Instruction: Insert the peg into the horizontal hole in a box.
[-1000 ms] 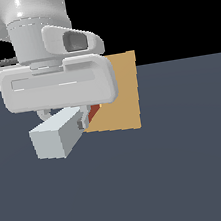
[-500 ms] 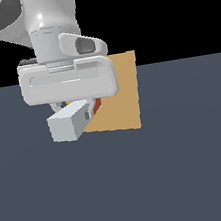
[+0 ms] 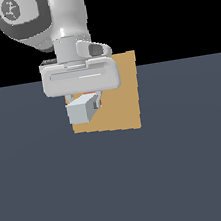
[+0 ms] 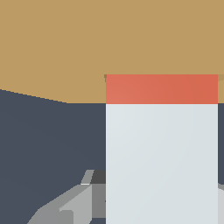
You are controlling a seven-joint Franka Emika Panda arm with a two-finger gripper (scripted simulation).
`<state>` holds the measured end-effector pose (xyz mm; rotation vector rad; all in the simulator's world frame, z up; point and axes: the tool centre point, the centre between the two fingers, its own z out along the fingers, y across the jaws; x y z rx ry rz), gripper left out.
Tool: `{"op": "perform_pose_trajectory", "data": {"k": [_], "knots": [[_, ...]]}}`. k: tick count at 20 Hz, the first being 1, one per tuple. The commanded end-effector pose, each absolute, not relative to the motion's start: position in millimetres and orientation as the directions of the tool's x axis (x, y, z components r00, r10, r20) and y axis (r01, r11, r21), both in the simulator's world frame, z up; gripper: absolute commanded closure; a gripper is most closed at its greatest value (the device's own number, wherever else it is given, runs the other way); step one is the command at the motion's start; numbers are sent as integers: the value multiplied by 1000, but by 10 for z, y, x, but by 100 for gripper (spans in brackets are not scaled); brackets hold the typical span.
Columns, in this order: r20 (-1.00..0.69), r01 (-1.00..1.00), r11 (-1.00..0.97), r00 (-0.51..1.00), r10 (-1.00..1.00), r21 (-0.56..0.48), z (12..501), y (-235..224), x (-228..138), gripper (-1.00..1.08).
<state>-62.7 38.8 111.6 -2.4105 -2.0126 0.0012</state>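
The tan box stands upright behind the arm, and its face fills the far part of the wrist view. My gripper is shut on the peg, whose pale grey-white end faces the exterior camera. A sliver of the red-orange end shows under the hand. In the wrist view the peg runs straight to the box, and its red-orange end meets the face where thin dark edges of the hole show at its corners. A finger shows on each side of the peg. The hole is hidden in the exterior view.
The box stands on a dark blue-grey floor that spreads all around it. The arm's white hand body covers the box's upper part on the exterior view's left.
The gripper has carried the peg toward the exterior view's right and up, in front of the box's left part. The peg now points more squarely at the face, and less red shows.
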Motion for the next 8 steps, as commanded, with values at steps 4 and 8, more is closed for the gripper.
{"op": "perform_pose_trajectory", "data": {"k": [4, 8], "knots": [[1, 984, -181, 181, 984, 4, 1140, 511, -578, 108], [1, 984, -181, 181, 984, 4, 1140, 487, -574, 108]]}}
